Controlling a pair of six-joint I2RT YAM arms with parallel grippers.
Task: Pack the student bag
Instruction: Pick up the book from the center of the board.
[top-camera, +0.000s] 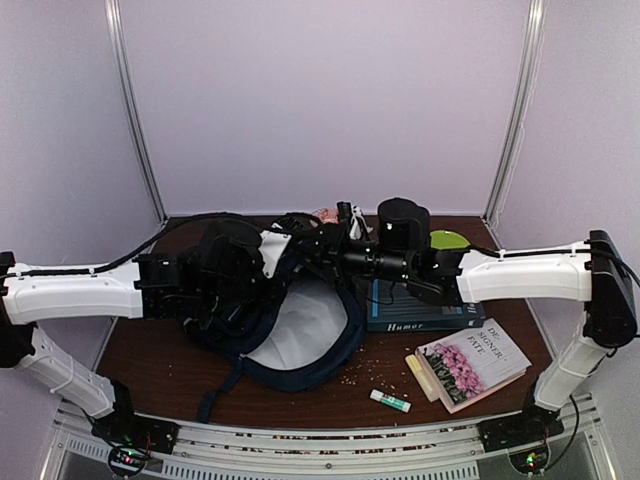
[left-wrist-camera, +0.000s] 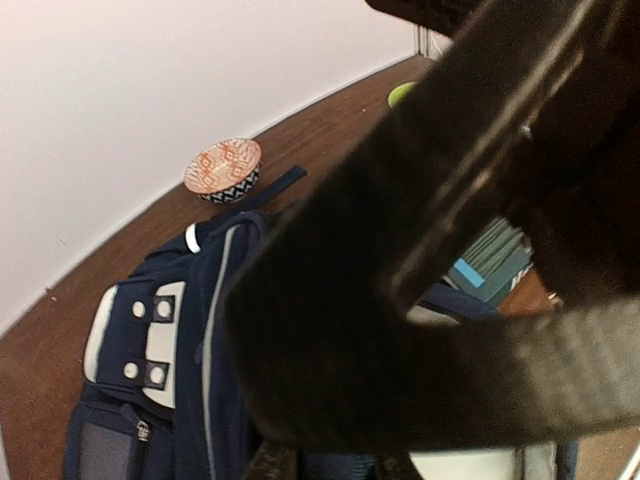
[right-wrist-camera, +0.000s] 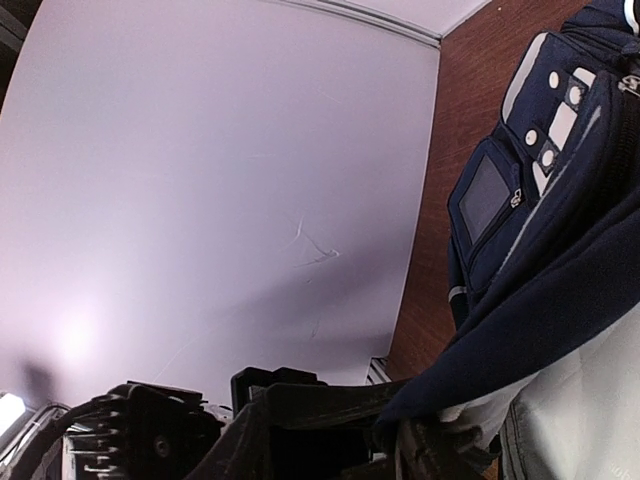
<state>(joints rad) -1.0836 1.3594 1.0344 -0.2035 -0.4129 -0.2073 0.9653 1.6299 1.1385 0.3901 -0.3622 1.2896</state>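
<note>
A broad dark part of the right arm fills the left wrist view. It blocks the left gripper, so I cannot tell how its jaws stand. The large navy-blue fabric backpack lies open on the brown wooden table between both arms. The right gripper pinches its far rim.

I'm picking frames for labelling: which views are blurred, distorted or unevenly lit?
Top external: even, soft light, the student bag sharp enough. Left wrist: a dark part of the right arm close to the lens blurs across half the frame, though the bowl behind reads clearly. Right wrist: the wall has a bowed edge from lens distortion and a bright patch low left.
</note>
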